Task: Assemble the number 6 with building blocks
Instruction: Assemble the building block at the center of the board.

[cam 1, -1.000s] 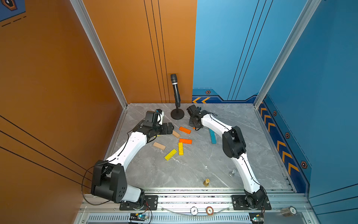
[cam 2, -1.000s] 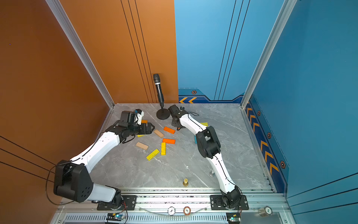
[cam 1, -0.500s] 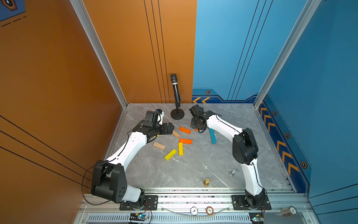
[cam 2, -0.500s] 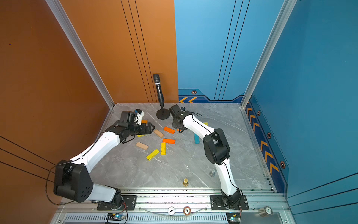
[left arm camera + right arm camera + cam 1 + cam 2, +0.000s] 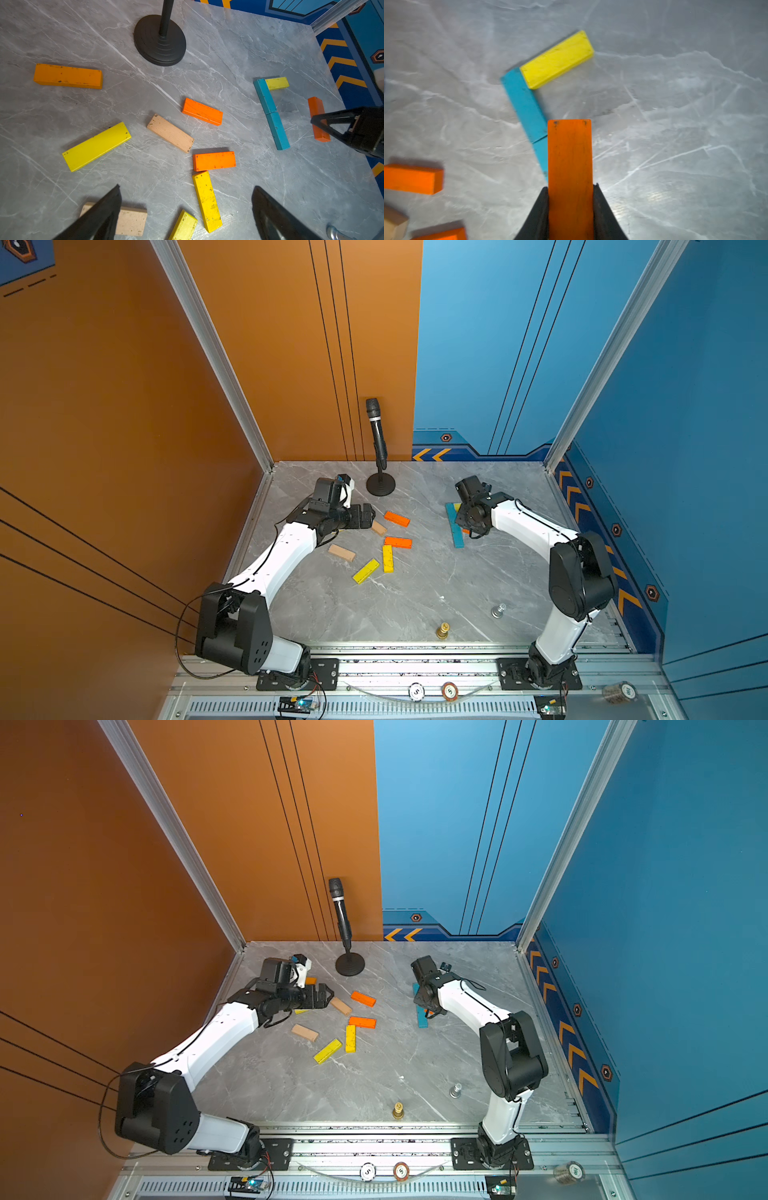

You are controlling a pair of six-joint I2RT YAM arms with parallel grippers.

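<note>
My right gripper (image 5: 570, 187) is shut on an orange block (image 5: 570, 166) that sticks out past its fingertips, just above the table. It hangs beside two blue blocks (image 5: 525, 104) laid end to end, with a yellow block (image 5: 556, 60) joined at their far end in an L. In the top right view the blue line (image 5: 454, 526) (image 5: 420, 1017) lies partly under the right wrist. My left gripper (image 5: 186, 189) (image 5: 368, 516) stands open and empty over loose blocks: two orange (image 5: 397, 518) (image 5: 398, 542), two yellow (image 5: 387, 558) (image 5: 366, 571), two tan (image 5: 341, 552) (image 5: 378, 527).
A black microphone stand (image 5: 380, 485) rises at the back of the marble table. A gold chess piece (image 5: 443, 630) and a silver one (image 5: 498, 610) stand near the front edge. Another orange block (image 5: 68, 75) and yellow block (image 5: 96, 146) lie by the left arm.
My right gripper has swung to the right, from beside the microphone stand to the blue blocks, staying shut. The left arm has not moved.
</note>
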